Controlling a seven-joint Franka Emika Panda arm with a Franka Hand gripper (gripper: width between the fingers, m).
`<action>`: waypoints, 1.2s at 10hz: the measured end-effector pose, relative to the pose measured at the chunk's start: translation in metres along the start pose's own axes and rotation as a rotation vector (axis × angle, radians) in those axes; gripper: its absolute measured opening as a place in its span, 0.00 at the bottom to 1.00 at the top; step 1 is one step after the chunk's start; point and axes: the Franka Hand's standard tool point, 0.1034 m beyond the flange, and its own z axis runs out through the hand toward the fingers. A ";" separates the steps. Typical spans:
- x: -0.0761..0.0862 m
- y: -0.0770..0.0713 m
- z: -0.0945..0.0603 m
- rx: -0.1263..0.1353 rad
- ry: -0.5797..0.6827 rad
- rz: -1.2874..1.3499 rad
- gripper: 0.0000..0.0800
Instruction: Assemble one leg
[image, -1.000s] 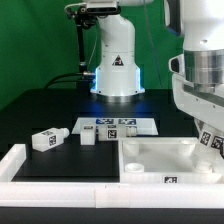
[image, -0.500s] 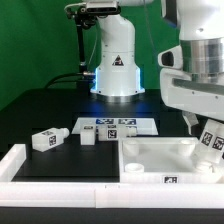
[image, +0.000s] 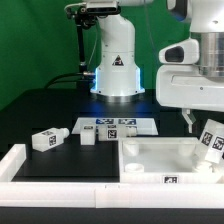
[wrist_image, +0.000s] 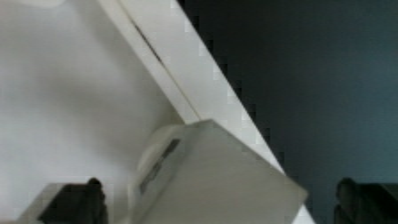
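Observation:
A leg (image: 210, 140), a stubby white block with a square tag, stands tilted at the right end of the large white panel (image: 158, 155). My gripper (image: 200, 122) hangs just above it, open, and does not grip it. In the wrist view the leg (wrist_image: 214, 170) lies between my two dark fingertips (wrist_image: 71, 203), with a gap on each side, against the white panel (wrist_image: 71, 100). Three more legs lie on the black table, one on the exterior view's left and two (image: 88, 135) nearer the middle.
The marker board (image: 118, 125) lies flat behind the panel. A white raised border (image: 60, 172) runs along the table's front. The robot's base (image: 117, 65) stands at the back, with a cable on the left.
My gripper has risen straight up from the panel over the last second. The leg has stayed in place, tilted at the panel's right end.

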 end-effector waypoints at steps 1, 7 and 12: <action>0.002 0.000 0.000 -0.016 0.021 -0.172 0.81; 0.004 0.010 0.007 -0.056 0.026 -0.506 0.81; 0.005 0.013 0.007 -0.053 0.033 -0.228 0.37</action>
